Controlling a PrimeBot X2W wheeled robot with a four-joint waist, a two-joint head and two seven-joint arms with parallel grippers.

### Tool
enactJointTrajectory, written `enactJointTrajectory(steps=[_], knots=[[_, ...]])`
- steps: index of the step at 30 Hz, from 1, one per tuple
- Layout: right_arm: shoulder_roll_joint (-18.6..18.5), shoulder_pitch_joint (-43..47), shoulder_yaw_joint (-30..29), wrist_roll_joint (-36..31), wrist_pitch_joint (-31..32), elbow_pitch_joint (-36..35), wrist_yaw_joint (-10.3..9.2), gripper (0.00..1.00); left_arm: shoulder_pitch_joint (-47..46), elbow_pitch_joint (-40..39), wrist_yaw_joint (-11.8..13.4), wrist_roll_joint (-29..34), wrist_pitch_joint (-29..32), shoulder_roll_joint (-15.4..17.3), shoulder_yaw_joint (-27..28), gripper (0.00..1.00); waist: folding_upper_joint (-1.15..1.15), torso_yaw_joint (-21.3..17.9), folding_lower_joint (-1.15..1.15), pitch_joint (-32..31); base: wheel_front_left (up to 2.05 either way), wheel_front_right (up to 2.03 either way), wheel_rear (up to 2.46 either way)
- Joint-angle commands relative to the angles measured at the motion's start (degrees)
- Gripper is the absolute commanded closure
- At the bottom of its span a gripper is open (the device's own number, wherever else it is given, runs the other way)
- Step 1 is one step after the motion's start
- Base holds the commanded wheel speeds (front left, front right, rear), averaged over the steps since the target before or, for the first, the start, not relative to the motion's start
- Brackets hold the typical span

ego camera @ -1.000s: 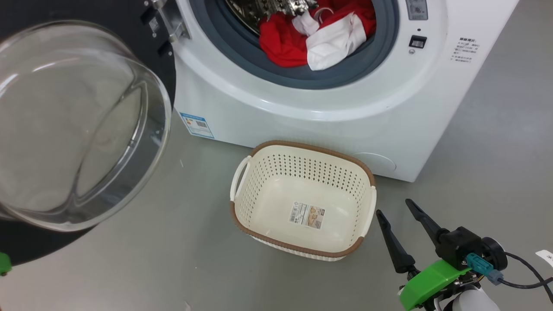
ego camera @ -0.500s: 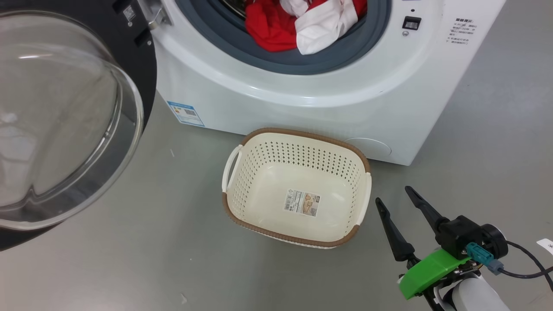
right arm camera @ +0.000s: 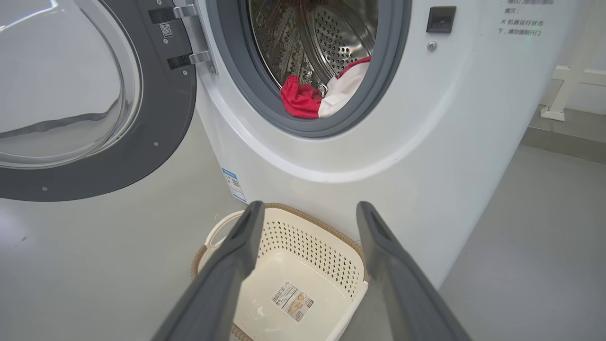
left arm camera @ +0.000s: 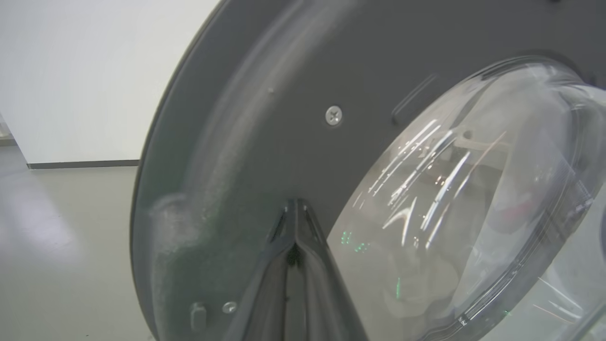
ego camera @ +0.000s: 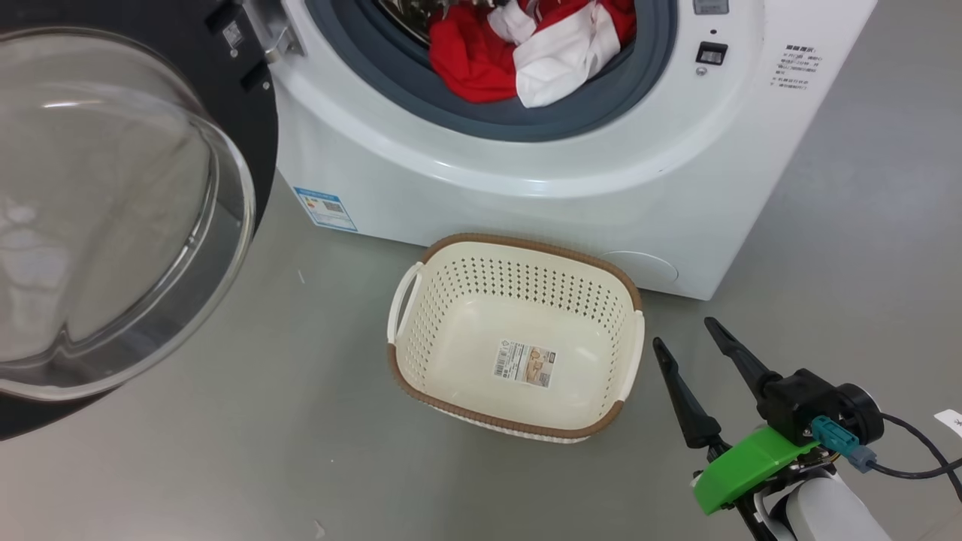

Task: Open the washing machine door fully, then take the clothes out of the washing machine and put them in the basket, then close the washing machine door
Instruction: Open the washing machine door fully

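The washing machine (ego camera: 466,195) stands on the floor with its mouth uncovered. Its drum is the one filled container here. The washing machine door (ego camera: 113,210) hangs swung wide to the robot's left on its hinge, glass bowl facing outward, probably so that the mouth is clear for reaching in.

The basket (ego camera: 526,246) sits on the floor just before the machine's base and below the opening, a short drop for laundry. It holds nothing but the paper label on its bottom. The clothes (ego camera: 470,56), red and white, lie heaped in the drum at the grey gasket's lower lip, none lifted out yet.

The right gripper (ego camera: 684,332) hovers beside the basket, jaws spread wide and holding nothing. The left gripper (left arm camera: 295,208) has its jaws pressed together, gripping nothing, tips at the door's dark inner rim, seemingly to push it.
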Motion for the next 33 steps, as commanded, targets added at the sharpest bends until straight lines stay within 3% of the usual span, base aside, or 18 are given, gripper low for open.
enactJointTrajectory(steps=[1, 9, 11, 13, 17, 18, 20, 33], knots=[[0.2, -0.4, 1.1, -0.4, -0.7, -1.0, 0.35, 0.00, 0.2, -1.0, -0.1, 0.4, -0.3, 3.1, 1.0, 1.00, 0.00, 0.2, 0.00, -0.7, 0.00, 0.00, 0.00], [0.5, 1.0, 0.7, 0.3, -0.7, -1.0, 0.35, 0.00, 4.6, -4.0, -0.4, -0.7, -0.3, 0.3, -1.1, 1.00, 0.00, 0.6, 0.00, -3.5, 0.00, 0.00, 0.00], [0.6, 1.4, 0.6, 0.4, -0.7, -1.0, 0.35, 0.00, 6.2, -5.4, -0.4, -1.5, -0.3, -0.4, -2.3, 0.81, 0.00, 0.6, 0.00, -4.2, 0.00, 0.00, 0.00], [0.6, 1.8, 0.4, 0.6, -0.7, -1.1, 0.35, 0.00, 8.0, -6.8, -0.4, -2.4, -0.3, -0.9, -3.6, 0.68, 0.00, 0.6, 0.00, -4.8, 0.00, 0.00, 0.00], [0.7, 2.6, 0.1, 0.8, -0.7, -1.3, 0.35, 0.00, 11.6, -10.4, -0.4, -3.9, -0.3, -2.2, -6.2, 0.52, 0.00, 0.7, 0.00, -5.7, 0.00, 0.00, 0.00], [0.8, 2.8, 0.0, 0.8, -0.7, -1.4, 0.35, 0.00, 12.5, -11.3, -0.4, -4.3, -0.3, -2.6, -6.9, 0.40, 0.00, 0.6, 0.00, -5.8, 0.00, 0.00, 0.00], [0.8, 3.0, 0.0, 0.9, -0.7, -1.5, 0.35, 0.00, 14.2, -13.2, -0.4, -4.7, -0.3, -3.3, -7.8, 0.02, 0.00, 0.5, 0.00, -6.1, 0.00, 0.00, 0.00], [1.3, 4.2, -1.2, 1.3, -0.7, -2.3, 0.35, 0.00, 24.4, -24.6, -0.4, -8.0, -0.3, -7.5, -16.0, 0.00, 0.00, -2.6, 0.00, -7.2, 0.00, 0.00, 0.00]])
